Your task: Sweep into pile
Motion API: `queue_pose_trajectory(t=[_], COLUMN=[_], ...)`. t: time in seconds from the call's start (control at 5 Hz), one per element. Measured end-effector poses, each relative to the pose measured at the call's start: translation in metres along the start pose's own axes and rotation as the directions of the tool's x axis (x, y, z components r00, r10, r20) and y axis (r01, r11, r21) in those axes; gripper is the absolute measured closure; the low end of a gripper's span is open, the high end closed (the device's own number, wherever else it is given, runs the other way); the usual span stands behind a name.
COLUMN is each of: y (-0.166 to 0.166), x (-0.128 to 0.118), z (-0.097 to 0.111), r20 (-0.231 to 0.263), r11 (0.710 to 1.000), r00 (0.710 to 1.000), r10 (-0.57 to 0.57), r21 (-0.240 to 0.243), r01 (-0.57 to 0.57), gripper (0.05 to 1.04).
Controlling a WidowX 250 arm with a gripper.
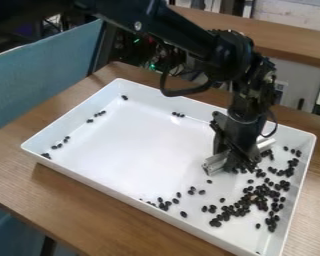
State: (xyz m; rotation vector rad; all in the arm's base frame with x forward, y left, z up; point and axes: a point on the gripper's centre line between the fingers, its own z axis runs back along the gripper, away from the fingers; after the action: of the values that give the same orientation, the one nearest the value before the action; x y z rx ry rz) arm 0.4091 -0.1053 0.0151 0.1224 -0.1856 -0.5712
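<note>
Small, dark oval beans lie loosely massed at the right and near right of a shallow white rectangular tray.

The black two-finger gripper, over the tray's right half, appears closed on a straight, silvery rigid bar, its ends jutting out on both sides; stragglers dot the left, far and near edges. The beans look light, hard and quick to roll, so better pushed than pinched; the bar seems light and stiff, best gripped mid-length, its smooth faces perhaps slippery.
</note>
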Motion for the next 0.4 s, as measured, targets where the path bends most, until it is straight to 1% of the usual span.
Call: queue_pose_trajectory(t=[0.2, 0.4], y=[-0.012, -0.006], x=[-0.011, -0.022], z=[0.005, 0.016], r20=[-0.004, -0.013], r11=[1.000, 1.000], r00=[1.000, 1.000], r10=[-0.007, 0.019], r21=[-0.010, 0.005], r01=[0.007, -0.019], gripper=[0.704, 0.704])
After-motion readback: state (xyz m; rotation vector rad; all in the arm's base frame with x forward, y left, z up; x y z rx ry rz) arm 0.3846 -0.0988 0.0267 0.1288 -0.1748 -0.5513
